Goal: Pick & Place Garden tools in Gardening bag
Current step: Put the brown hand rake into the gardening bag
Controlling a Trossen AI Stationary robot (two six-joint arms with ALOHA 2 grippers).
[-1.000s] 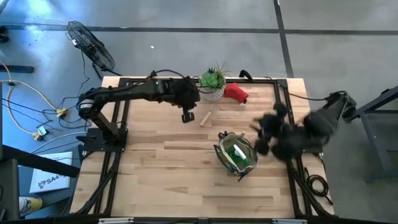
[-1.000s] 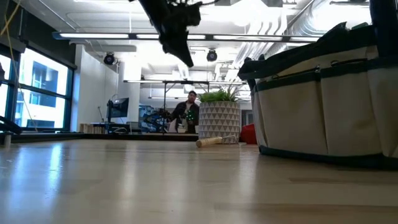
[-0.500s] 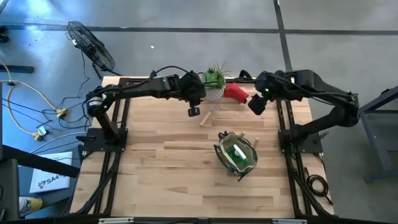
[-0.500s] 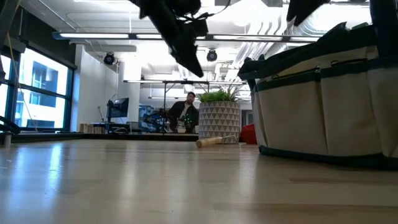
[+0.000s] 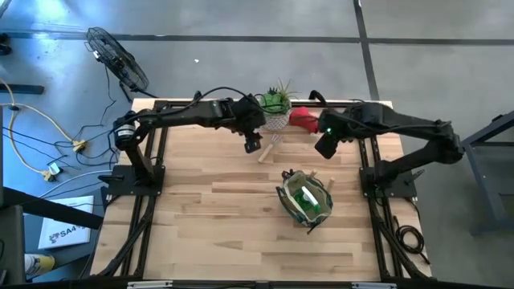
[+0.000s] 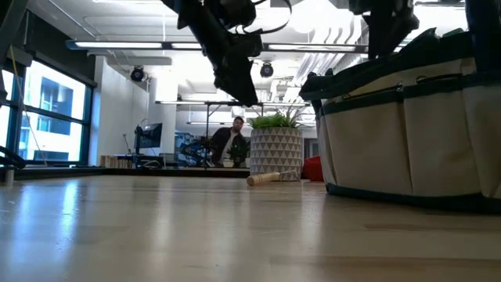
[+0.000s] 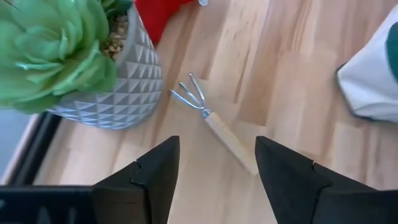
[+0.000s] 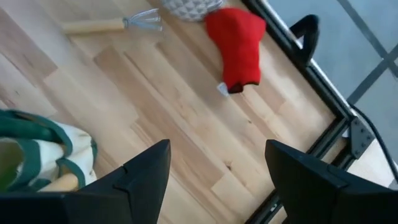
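Mostly done, with green things already inside the round tan canvas bag with a dark green rim (image 5: pixel 304 198), but the little wooden-handled rake (image 7: pixel 214 122) and red soft cloth (image 8: pixel 236 49) still on the table by the plant pot (image 7: pixel 118 87), under the part-open empty left gripper (image 7: pixel 214 163) and right gripper (image 8: pixel 217 171).

Plant pot (image 5: pixel 275 112) sits at the table's far edge; hand rake (image 5: pixel 267 149) lies just before it, glove (image 5: pixel 303 119) just right; gardening bag (image 5: pixel 305 198) stands nearer, right of centre
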